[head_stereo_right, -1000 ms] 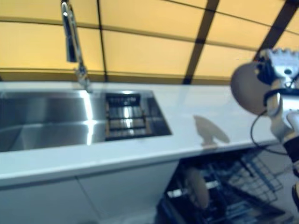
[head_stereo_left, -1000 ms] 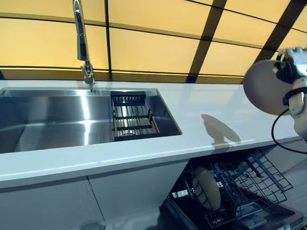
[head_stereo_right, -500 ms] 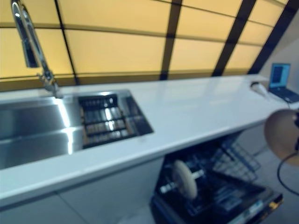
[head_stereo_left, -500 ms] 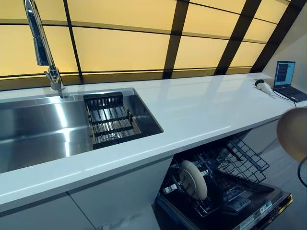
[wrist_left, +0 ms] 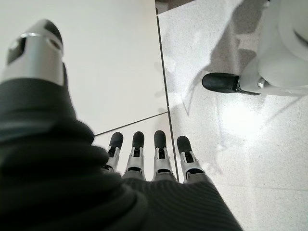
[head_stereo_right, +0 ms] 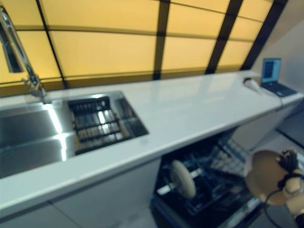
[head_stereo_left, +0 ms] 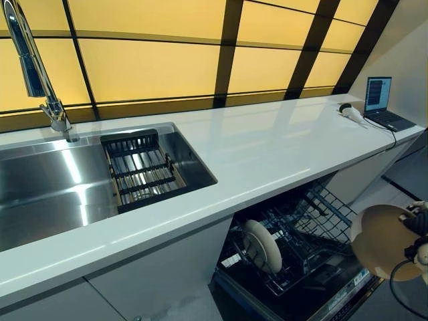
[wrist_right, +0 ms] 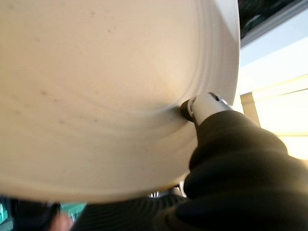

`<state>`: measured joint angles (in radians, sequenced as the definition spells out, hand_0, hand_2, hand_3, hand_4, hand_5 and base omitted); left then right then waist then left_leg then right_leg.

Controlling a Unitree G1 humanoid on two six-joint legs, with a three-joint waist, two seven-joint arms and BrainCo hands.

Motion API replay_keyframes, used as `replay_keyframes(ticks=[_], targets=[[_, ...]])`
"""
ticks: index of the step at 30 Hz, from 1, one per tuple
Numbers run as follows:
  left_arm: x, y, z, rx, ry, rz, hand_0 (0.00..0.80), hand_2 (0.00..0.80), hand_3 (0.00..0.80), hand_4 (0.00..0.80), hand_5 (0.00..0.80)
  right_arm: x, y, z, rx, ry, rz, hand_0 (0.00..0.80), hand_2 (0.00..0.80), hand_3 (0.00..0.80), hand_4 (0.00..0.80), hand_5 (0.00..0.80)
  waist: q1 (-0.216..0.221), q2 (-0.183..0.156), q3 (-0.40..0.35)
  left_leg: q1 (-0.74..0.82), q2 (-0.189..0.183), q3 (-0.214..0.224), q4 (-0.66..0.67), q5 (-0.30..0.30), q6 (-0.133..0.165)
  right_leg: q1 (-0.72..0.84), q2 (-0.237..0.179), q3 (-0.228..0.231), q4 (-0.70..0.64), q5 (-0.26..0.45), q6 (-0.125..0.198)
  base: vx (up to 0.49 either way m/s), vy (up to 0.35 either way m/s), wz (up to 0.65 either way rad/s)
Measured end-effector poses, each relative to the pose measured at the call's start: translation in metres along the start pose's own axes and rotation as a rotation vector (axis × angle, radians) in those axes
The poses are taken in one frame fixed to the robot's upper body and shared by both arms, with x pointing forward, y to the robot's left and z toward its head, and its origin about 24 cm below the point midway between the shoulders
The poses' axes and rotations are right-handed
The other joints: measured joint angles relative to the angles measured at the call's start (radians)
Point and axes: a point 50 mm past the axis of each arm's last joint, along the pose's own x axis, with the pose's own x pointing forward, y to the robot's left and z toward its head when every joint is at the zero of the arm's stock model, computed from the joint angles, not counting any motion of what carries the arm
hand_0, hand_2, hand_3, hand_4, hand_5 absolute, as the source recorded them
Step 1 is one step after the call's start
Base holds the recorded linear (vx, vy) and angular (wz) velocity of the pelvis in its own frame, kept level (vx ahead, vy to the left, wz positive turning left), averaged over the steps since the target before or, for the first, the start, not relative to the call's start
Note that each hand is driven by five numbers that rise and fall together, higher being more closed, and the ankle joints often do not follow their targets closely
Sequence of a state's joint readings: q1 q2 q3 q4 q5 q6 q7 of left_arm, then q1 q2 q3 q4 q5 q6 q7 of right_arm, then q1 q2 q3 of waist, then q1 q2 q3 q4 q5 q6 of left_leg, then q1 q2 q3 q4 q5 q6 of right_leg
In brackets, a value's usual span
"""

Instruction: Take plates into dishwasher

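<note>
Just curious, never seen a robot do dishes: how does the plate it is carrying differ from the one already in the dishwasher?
The carried plate is pinched in the right hand, in the air beside the open dishwasher; the racked plate stands on edge in the lower rack, with no hand on it. The carried plate shows its broad face to the head camera; the racked plate is turned more edge-on. Both are round, pale and beige.

a round, cream-coloured plate is held on edge at the lower right, pinched by the right hand, just beyond the open dishwasher. a second pale plate stands upright in the dishwasher's dark wire rack, below the white bench's edge.
</note>
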<state>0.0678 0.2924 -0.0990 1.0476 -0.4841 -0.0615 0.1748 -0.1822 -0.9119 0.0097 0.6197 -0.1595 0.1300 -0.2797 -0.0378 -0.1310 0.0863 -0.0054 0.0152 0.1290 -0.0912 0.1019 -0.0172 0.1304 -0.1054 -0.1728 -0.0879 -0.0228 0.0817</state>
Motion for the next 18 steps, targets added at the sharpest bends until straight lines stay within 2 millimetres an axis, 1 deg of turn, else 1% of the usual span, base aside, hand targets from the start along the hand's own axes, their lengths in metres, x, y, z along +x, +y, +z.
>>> replay_keyframes(ticks=[5,7,8,11,12,14,17,18], targets=[[0.000,-0.001,0.001,-0.001,-0.002,-0.019,0.000,0.000,0.000,0.000,0.000,-0.002,0.016,0.010,0.075,-0.002,0.053,0.800,0.800,0.800,0.800,0.800,0.003,0.007,0.028,0.000,0.000,-0.002,0.000,0.002,-0.002,0.001,0.000,-0.001,0.000,0.000,0.001,-0.010,-0.039,0.00],[0.000,-0.001,-0.001,-0.001,0.001,-0.027,0.000,0.000,0.000,0.000,0.000,-0.003,0.024,0.015,0.099,-0.001,0.069,0.800,0.800,0.800,0.800,0.800,0.004,0.015,0.039,-0.003,-0.001,-0.002,0.000,0.002,-0.002,0.001,-0.001,-0.001,0.000,0.001,0.001,-0.038,-0.035,0.01],[0.000,-0.001,-0.001,-0.001,0.001,-0.027,0.000,0.000,0.000,0.000,0.000,-0.003,0.025,0.015,0.097,0.001,0.071,0.800,0.800,0.800,0.800,0.800,0.005,0.020,0.043,-0.004,-0.002,-0.003,0.000,0.002,-0.001,0.000,-0.001,-0.001,0.000,0.001,0.001,-0.064,-0.038,0.02],[-0.001,-0.001,-0.002,-0.001,0.002,-0.028,0.000,0.000,0.000,0.000,0.000,0.000,0.027,0.029,0.098,-0.024,0.074,0.800,0.800,0.800,0.800,0.800,0.007,0.045,0.067,-0.014,-0.002,-0.005,0.001,0.003,-0.001,-0.011,0.000,-0.002,-0.001,0.002,0.002,-0.100,-0.035,0.01],[-0.001,-0.001,-0.001,-0.002,0.001,-0.029,0.000,0.000,0.000,0.000,0.000,0.000,0.027,0.030,0.101,-0.026,0.073,0.800,0.800,0.800,0.800,0.800,0.008,0.049,0.068,-0.018,-0.002,-0.005,0.001,0.004,0.000,-0.015,0.000,-0.003,-0.001,0.002,0.002,-0.101,-0.033,0.02],[-0.001,-0.002,0.001,-0.003,-0.007,-0.033,0.000,0.000,0.000,0.000,0.000,0.002,0.024,0.035,0.110,-0.031,0.056,0.800,0.800,0.800,0.800,0.800,0.019,0.062,0.082,-0.034,-0.002,-0.007,0.005,0.010,0.000,-0.027,0.002,-0.005,0.001,0.005,0.001,-0.084,-0.030,0.03],[0.000,-0.003,0.003,-0.005,-0.015,-0.035,0.000,0.000,0.000,0.000,0.000,0.003,0.025,0.041,0.114,-0.041,0.049,0.800,0.800,0.800,0.800,0.800,0.030,0.064,0.091,-0.047,-0.004,-0.024,0.006,0.012,0.001,-0.032,0.003,-0.019,0.004,0.005,0.001,-0.082,-0.029,0.12],[0.000,-0.004,0.005,-0.006,-0.021,-0.038,0.000,0.000,0.000,0.000,0.000,0.006,0.024,0.051,0.121,-0.062,0.037,0.800,0.800,0.800,0.800,0.800,0.030,0.064,0.103,-0.052,-0.004,-0.025,0.006,0.012,0.001,-0.036,0.003,-0.021,0.003,0.005,0.001,-0.037,-0.017,0.06]])
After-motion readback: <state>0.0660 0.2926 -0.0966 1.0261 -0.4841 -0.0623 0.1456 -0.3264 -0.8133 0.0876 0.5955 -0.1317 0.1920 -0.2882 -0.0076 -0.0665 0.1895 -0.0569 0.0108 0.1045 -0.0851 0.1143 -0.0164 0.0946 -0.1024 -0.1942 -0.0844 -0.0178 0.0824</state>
